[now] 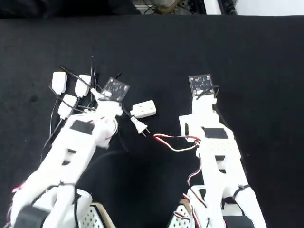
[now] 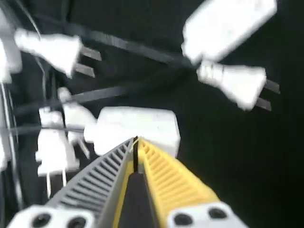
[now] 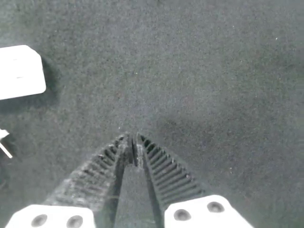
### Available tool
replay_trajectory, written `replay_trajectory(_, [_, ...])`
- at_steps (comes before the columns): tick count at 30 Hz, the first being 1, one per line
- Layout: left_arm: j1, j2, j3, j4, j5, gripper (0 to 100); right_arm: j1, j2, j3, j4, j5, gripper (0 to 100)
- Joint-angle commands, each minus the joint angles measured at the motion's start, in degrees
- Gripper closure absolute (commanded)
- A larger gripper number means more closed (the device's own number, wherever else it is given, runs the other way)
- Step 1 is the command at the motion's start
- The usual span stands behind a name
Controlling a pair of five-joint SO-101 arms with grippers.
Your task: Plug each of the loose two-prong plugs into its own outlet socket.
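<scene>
1. Jaws shut and empty on both arms: left gripper [image 2: 135, 141] has its tips at a socket block [image 2: 137, 129], contact unclear; right gripper [image 3: 132, 142] is over bare cloth [image 3: 213, 71].
2. Progress: no plug looks seated. Visible prongs are bare, so all plugging is left.
3. Count around the left jaws: four loose plugs [image 2: 52, 47], two socket blocks. Can't tell what else is in the tangle.

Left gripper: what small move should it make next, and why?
Probably open the left gripper. Its fingers are shut with nothing between them, its tip over a white block, so as it is it cannot take hold of a plug. A loose plug lies unplugged beside an outlet block, its prongs pointing away from it.
</scene>
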State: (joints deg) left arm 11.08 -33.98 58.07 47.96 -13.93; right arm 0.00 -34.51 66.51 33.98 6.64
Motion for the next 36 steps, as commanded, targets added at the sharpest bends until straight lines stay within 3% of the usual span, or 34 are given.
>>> replay_trajectory(1, [0.6, -10.2, 2.5, 7.6, -9.1, 97, 1.1, -1.5, -0.4, -1.1, 0.2, 98.5])
replay_trajectory(3, [0.0, -14.7, 6.3, 9.1, -18.2, 97, 1.1, -1.5, -0.4, -1.1, 0.2, 98.5])
replay_trajectory(5, [0.0, -18.9, 9.9, 9.7, -22.8, 97, 1.1, -1.5, -0.4, -1.1, 0.2, 98.5])
replay_trajectory(10, [-1.7, -29.3, 8.5, 9.8, -22.2, 97, 1.1, -1.5, -0.4, -1.1, 0.2, 98.5])
replay_trajectory(14, [-5.5, -33.9, 0.0, 6.6, -9.6, 87, 1.1, -1.5, -0.4, -1.1, 0.2, 98.5])
replay_trajectory(19, [-4.4, -25.6, 3.6, -14.2, 13.2, 82, 1.1, -1.5, -0.4, -1.1, 0.2, 98.5])
replay_trajectory(22, [-2.4, -13.5, 6.2, -21.7, 14.8, 82, 1.1, -1.5, -0.3, -1.1, 0.2, 98.5])
replay_trajectory(27, [-3.9, 8.4, 2.4, -21.7, 14.7, 82, 1.1, -1.5, -0.1, -1.1, 0.2, 98.5])
replay_trajectory(30, [-6.3, 15.1, -1.7, -17.0, 11.3, 82, 1.1, -1.5, 0.1, -1.1, 0.2, 98.5])
replay_trajectory(36, [-5.3, 11.1, -7.1, 9.0, -2.8, 88, 1.1, -1.5, 0.1, -1.1, 0.2, 98.5])
